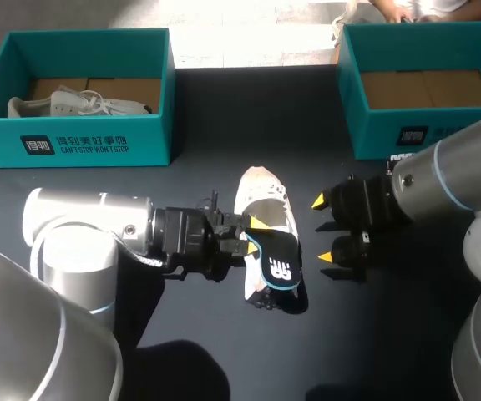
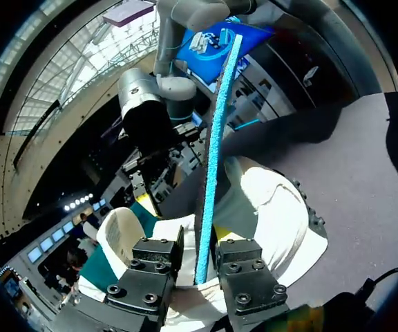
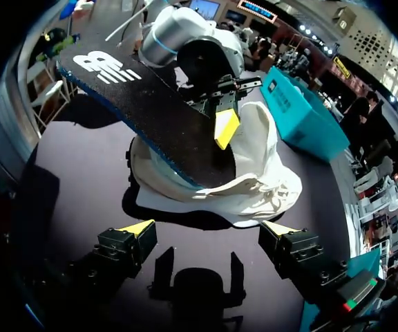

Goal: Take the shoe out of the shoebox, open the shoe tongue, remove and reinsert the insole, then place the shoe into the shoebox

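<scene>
My left gripper clamps the black, blue-edged foam insole over the white fabric shoe on the dark matte table; my right gripper gapes nearby.

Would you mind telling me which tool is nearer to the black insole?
Left. The left tool is shut on the insole, gripping one end of it over the white shoe. The right tool is open beside the shoe, not touching the insole.
</scene>
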`<action>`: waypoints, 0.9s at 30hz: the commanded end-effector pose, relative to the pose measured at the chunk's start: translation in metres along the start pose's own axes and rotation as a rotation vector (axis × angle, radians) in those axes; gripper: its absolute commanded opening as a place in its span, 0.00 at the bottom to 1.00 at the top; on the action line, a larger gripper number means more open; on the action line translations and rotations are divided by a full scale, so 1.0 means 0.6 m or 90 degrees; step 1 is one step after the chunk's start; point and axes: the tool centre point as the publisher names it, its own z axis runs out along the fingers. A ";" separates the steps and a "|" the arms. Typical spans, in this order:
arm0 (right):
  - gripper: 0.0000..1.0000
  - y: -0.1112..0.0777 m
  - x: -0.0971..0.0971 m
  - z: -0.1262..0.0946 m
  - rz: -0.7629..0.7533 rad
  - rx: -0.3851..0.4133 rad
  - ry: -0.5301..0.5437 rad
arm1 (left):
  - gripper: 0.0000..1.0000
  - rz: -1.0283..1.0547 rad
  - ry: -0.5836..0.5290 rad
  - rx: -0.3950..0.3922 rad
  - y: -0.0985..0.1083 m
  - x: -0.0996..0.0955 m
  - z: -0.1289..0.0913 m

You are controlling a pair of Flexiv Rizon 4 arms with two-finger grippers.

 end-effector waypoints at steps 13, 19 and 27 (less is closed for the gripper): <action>1.00 0.000 0.002 0.001 0.000 -0.001 -0.001 | 0.16 0.015 -0.004 0.026 -0.058 -0.004 -0.014; 1.00 0.000 0.002 0.001 0.000 -0.001 -0.001 | 0.00 0.011 0.023 0.029 -0.060 0.005 -0.009; 1.00 0.000 0.002 0.001 0.000 -0.001 -0.001 | 0.00 -0.003 0.026 0.005 -0.020 0.015 0.001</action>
